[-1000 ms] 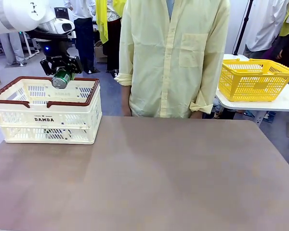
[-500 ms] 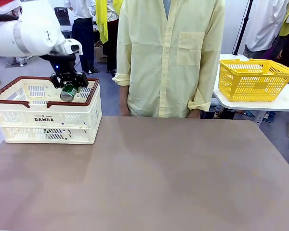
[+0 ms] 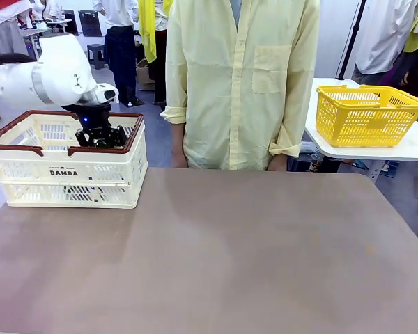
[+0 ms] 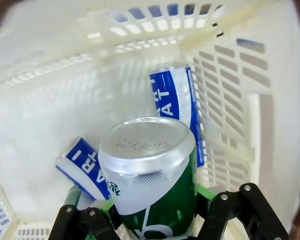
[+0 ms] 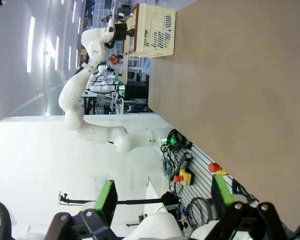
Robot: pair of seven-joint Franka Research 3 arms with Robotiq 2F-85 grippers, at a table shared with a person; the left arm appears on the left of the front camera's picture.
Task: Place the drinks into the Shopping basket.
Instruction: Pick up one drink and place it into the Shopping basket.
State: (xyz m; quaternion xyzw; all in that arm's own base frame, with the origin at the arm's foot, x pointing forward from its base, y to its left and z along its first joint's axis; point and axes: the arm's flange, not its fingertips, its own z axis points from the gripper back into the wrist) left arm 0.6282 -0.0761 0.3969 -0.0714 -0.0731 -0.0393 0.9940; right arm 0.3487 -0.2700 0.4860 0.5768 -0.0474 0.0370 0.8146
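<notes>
The cream Shopping basket (image 3: 63, 184) with brown rim handles stands at the table's far left. My left gripper (image 3: 99, 137) is lowered inside it, below the rim. In the left wrist view, this gripper (image 4: 150, 222) is shut on a green drink can (image 4: 150, 175) with a silver top, held over the basket's floor (image 4: 50, 115). Two blue cans lie beneath it, one (image 4: 175, 105) along the slotted wall and one (image 4: 82, 167) lower left. My right gripper (image 5: 165, 197) is open and holds nothing, off beside the table, far from the basket (image 5: 152, 22).
A person in a pale yellow shirt (image 3: 244, 83) stands at the table's far edge, hands down. A yellow mesh basket (image 3: 369, 115) sits on a white side table at the right. The brown tabletop (image 3: 230, 257) is bare.
My left gripper has come down with the green can from above the basket's rim to inside the basket. The right arm has not moved.
</notes>
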